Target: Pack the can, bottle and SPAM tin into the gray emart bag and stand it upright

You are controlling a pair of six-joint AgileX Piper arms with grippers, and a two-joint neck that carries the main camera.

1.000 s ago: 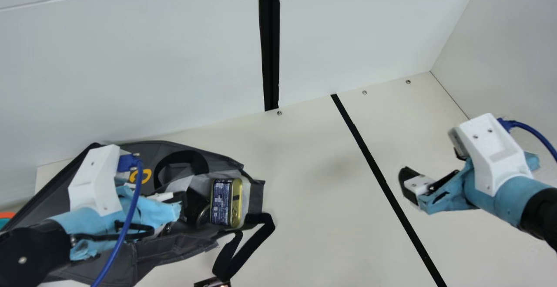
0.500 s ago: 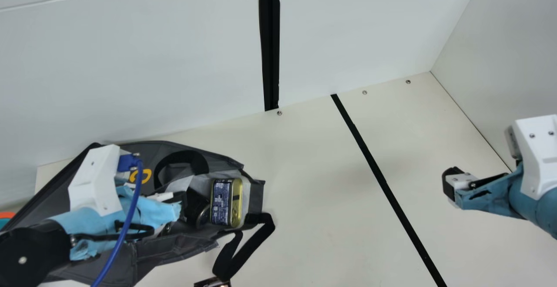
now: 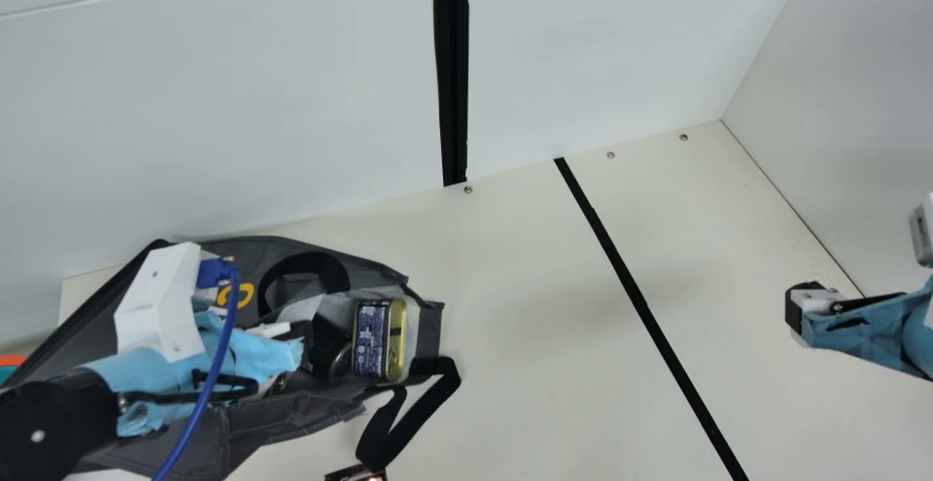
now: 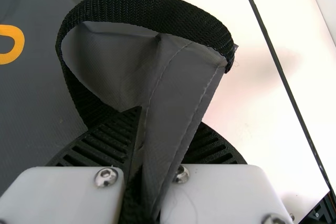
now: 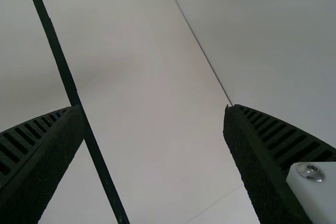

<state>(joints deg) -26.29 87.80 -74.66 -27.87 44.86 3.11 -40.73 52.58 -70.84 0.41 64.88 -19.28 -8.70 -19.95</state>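
The far wall [image 3: 219,116] rises behind the cream worktop [image 3: 532,306], with another wall [image 3: 860,87] at the right. At the left of the worktop spreads the gray emart bag [image 3: 168,444], its opening turned toward the neck camera; whether it stands or lies, I cannot tell.

The left gripper [image 3: 299,342] reaches over the bag. In the left wrist view its jaws are closed on a fold of gray bag cloth, and a black webbing loop [image 4: 152,9] curves around that fold. Well apart, at the right, the right gripper [image 3: 794,313] is above the worktop; the right wrist view shows its jaws wide, with nothing between them.

A black post [image 3: 453,73] runs down the far wall, and a black stripe [image 3: 641,299] crosses the worktop slantwise from far to near. From the bag's right end a black strap [image 3: 423,408] droops toward the near side.

The SPAM tin [image 3: 372,339] is inside the bag, toward its right end, its gold lid facing right. Just left of it is a dark, round-ended object [image 3: 332,353]; whether can or bottle, I cannot tell. A small dark item [image 3: 357,474] shows at the near edge, by the strap's lower end.
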